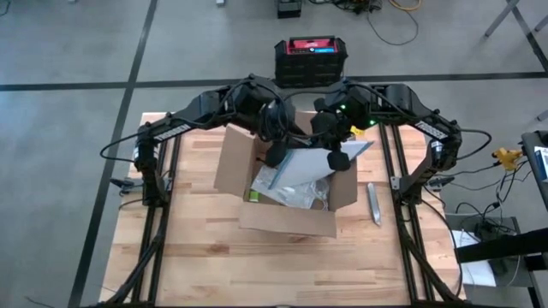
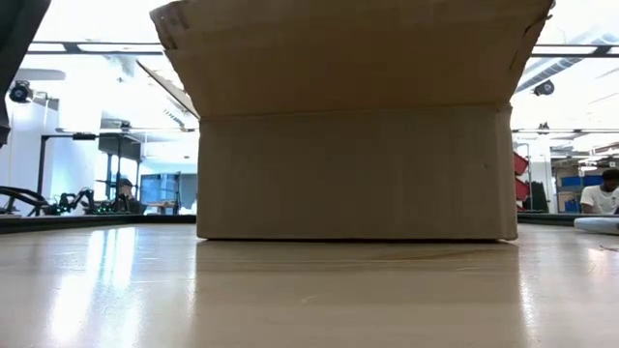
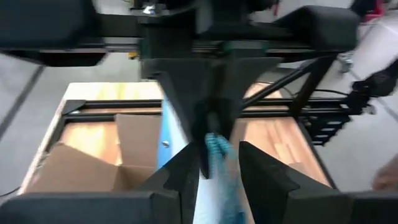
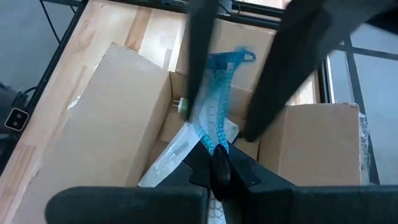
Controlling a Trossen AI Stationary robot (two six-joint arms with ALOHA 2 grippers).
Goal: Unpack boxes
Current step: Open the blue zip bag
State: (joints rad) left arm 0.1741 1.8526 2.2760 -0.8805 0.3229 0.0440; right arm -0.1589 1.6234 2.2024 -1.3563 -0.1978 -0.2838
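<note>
A plain brown corrugated cardboard box (image 1: 287, 184) sits near the middle of a pale wooden desk (image 1: 197, 257), closer to the desk's back edge than to its front. From desk height, the box's near wall (image 2: 353, 174) fills most of the view, with one flap folded outward toward the camera above it. Bare desk lies open in front of the box and to either side; a small silver tool (image 1: 373, 204) lies just to the box's right, apart from it. From above, all four flaps stand open, the left one wide and angled up, and clear plastic packaging (image 1: 295, 184) shows inside.

Both arms reach in over the back of the box. The left end effector (image 3: 214, 171) has its fingers closed partway around a bunched blue-edged clear plastic bag (image 3: 221, 168), which runs between the two dark fingers. The right end effector (image 4: 217, 165) is clenched on the same bag's twisted blue edge (image 4: 217, 106) above the box opening.

Beyond the desk's back edge, a black crate with a red top (image 1: 310, 58) stands on the grey floor. Black frame rails run along the desk's left and right sides.
</note>
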